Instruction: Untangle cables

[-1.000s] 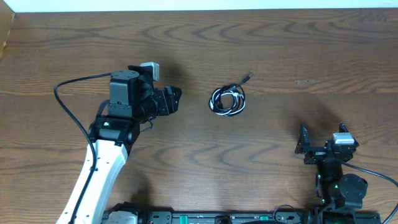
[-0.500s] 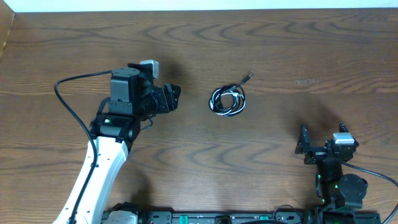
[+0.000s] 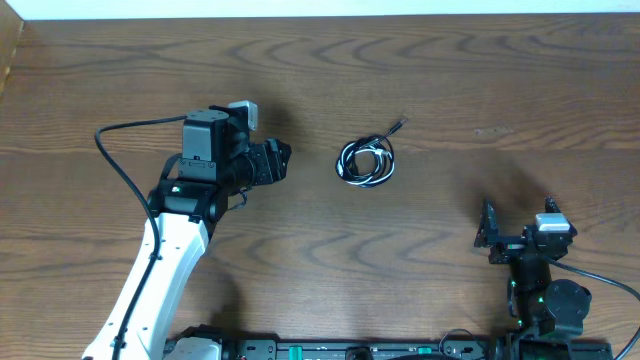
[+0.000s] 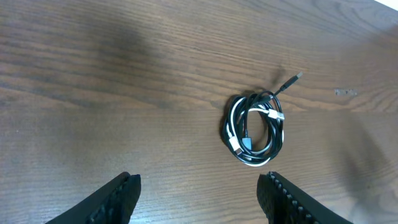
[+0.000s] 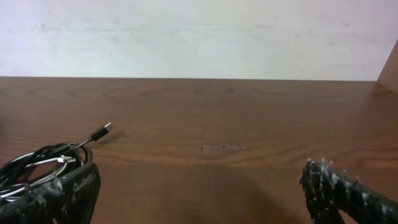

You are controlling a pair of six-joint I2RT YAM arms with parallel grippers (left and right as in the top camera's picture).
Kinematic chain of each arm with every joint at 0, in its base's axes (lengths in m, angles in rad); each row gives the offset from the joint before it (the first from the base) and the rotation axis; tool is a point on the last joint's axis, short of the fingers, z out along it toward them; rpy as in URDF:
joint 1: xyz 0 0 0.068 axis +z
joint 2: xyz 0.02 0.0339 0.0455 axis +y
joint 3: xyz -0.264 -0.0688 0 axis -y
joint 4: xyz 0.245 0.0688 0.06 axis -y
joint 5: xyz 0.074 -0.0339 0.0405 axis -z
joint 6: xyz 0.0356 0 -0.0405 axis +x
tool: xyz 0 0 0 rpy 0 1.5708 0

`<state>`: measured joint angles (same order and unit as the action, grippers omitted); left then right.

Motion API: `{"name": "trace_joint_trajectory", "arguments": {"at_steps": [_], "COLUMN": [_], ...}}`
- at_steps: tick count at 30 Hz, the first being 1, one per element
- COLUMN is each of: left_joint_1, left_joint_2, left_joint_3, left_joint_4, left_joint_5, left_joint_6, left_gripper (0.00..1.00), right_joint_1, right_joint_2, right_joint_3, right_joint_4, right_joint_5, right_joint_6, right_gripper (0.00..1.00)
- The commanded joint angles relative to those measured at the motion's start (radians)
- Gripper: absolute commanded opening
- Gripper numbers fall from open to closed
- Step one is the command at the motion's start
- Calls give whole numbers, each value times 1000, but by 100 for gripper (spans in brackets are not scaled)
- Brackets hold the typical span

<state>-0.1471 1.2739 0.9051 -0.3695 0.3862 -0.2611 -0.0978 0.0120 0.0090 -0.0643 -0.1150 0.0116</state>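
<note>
The cables [image 3: 366, 161] lie coiled together in one small bundle on the wooden table, a black cord wound with a short white one, a black plug end sticking out to the upper right. The bundle shows in the left wrist view [image 4: 255, 127] and at the left edge of the right wrist view [image 5: 40, 167]. My left gripper [image 3: 282, 160] is open and empty, left of the bundle and apart from it; its jaws show in the left wrist view [image 4: 199, 196]. My right gripper [image 3: 488, 232] is open and empty at the front right, far from the bundle.
The wooden table [image 3: 470, 80] ends at a white wall at the back. A thick black wire [image 3: 115, 160] loops out from the left arm. A small scuff mark [image 5: 219, 147] sits on the wood right of the bundle.
The left arm has shifted slightly, its gripper staying in about the same place. The right arm and the cables have not moved.
</note>
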Motion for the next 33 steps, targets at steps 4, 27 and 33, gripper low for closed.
{"name": "trace_joint_trajectory", "arguments": {"at_steps": [4,27,33], "left_joint_1": [-2,-1,-1], "left_joint_2": [8,19,19], "left_joint_3": [35,35,35], "left_joint_4": [-13,-18,-19], "left_joint_5": [-7,-40,-40], "left_joint_6": [17,16,16], "left_gripper": [65,64,64], "right_joint_1": [-7,-7,-7], "right_joint_2": [-4,-4,-4], "right_joint_3": [-3,-3,-3], "right_joint_4": [-2,-2,-2], "right_joint_5": [4,4,4], "right_joint_6": [10,10,10], "right_gripper": [99,99,99]}}
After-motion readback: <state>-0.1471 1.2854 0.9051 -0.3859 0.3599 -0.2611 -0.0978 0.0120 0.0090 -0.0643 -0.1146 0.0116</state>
